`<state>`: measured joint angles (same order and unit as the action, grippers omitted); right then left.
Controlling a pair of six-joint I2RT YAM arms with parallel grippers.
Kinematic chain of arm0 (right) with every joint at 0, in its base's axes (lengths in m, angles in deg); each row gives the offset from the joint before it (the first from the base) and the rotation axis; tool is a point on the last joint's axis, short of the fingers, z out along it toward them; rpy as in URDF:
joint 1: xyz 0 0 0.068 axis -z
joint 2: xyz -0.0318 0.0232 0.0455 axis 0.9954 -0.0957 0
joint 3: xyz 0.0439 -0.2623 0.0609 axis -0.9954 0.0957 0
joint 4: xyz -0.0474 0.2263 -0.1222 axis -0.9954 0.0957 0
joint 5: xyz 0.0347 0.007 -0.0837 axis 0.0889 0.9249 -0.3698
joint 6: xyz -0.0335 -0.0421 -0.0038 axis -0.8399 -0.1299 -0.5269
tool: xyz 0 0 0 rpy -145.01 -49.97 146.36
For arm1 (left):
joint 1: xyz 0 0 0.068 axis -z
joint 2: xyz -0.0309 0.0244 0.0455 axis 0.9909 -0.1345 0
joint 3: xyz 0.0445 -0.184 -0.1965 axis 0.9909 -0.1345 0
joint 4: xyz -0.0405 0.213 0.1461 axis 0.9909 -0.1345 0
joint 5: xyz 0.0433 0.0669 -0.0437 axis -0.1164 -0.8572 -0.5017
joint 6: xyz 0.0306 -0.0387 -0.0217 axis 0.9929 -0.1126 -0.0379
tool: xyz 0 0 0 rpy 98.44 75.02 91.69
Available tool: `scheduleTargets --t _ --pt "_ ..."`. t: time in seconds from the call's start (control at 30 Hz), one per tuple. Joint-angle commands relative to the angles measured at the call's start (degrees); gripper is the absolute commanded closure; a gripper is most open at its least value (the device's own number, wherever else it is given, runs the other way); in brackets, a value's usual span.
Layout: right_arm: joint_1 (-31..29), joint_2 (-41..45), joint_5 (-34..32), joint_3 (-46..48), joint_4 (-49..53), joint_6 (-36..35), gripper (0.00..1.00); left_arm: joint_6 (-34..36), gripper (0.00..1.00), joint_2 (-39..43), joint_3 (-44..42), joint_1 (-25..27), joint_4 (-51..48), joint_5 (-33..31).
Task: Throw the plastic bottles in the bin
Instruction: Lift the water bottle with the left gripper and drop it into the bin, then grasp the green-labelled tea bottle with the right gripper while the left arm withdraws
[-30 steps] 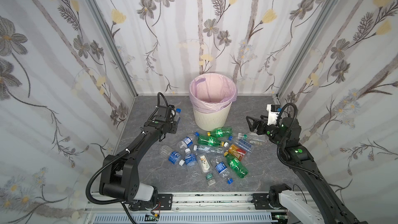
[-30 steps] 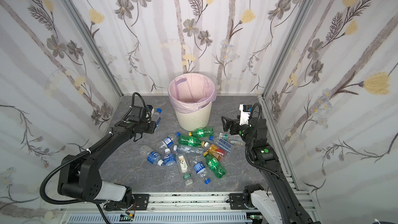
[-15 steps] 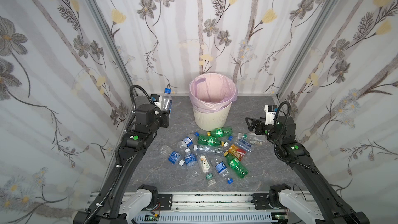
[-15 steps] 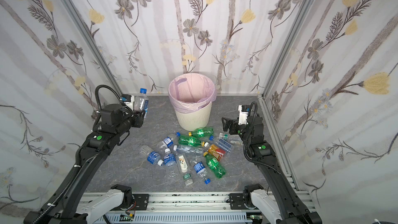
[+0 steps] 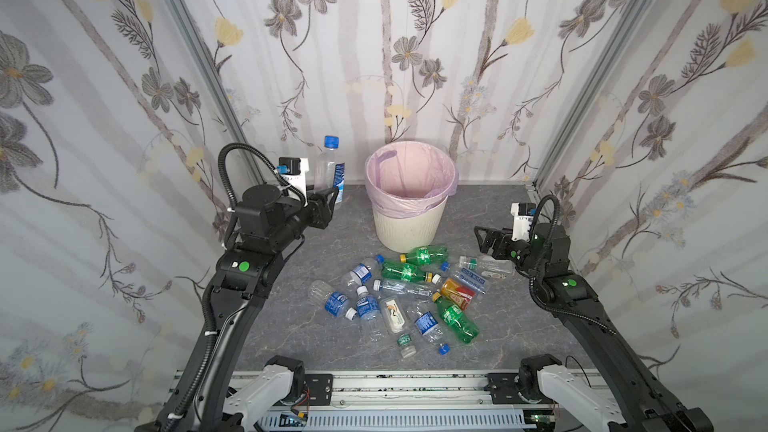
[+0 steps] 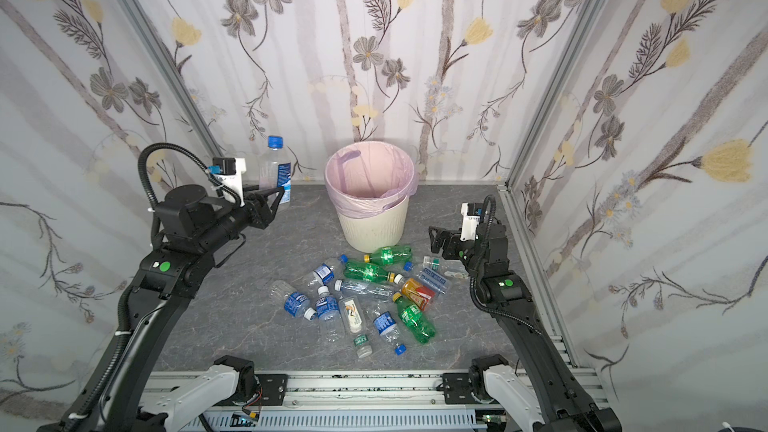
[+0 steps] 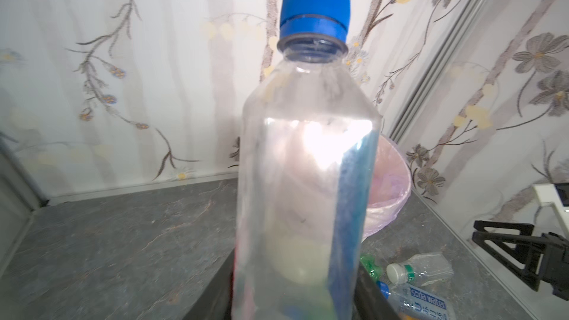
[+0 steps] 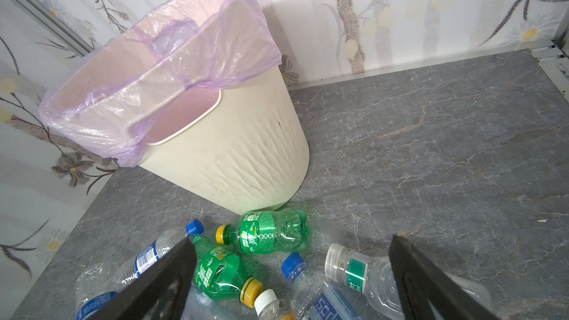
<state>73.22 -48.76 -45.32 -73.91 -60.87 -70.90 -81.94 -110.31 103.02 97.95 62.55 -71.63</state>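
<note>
Bare floor (image 5: 324,251) left of bin (image 5: 409,226); bottle heap (image 5: 399,272) in front.

The left gripper (image 5: 331,198), raised level with the rim of the bin (image 5: 409,226) on its left, clamps an upright clear bottle (image 5: 328,168), while the right gripper (image 5: 481,239) hangs wide-jawed low at the bin's right.

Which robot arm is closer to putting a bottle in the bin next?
Left. The left gripper holds a blue-capped bottle raised beside the bin; the right gripper is open and empty.
</note>
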Motion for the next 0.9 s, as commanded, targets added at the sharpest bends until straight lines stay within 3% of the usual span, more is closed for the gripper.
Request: scheduleTargets --t 0.0,0.1,0.27,0.4,0.63,0.87 --pt "0.1 0.4 -2.6 -0.7 1.1 0.8 0.02 -1.6 0.53 -8.0 6.5 3.2 7.5 4.0" --pt "0.6 0.5 -3.6 -0.6 2.3 1.5 0.02 -2.4 0.45 -19.8 16.3 5.9 8.7 5.4" --pt "1.7 0.1 -4.5 -1.2 4.7 2.2 0.02 -6.9 0.04 -32.0 25.1 7.0 8.4 4.8" --pt "3.2 -0.7 -5.8 -2.3 8.0 1.0 0.02 -6.9 0.01 -30.2 22.1 6.9 8.4 1.6" --pt "8.0 -7.5 -8.2 -7.4 17.7 -0.7 0.06 -5.2 0.0 -17.7 9.1 5.2 8.3 -5.7" --pt "9.5 -10.4 -4.5 -3.6 18.6 2.2 0.08 -6.3 0.0 -4.9 -5.1 -1.5 8.2 -6.6"
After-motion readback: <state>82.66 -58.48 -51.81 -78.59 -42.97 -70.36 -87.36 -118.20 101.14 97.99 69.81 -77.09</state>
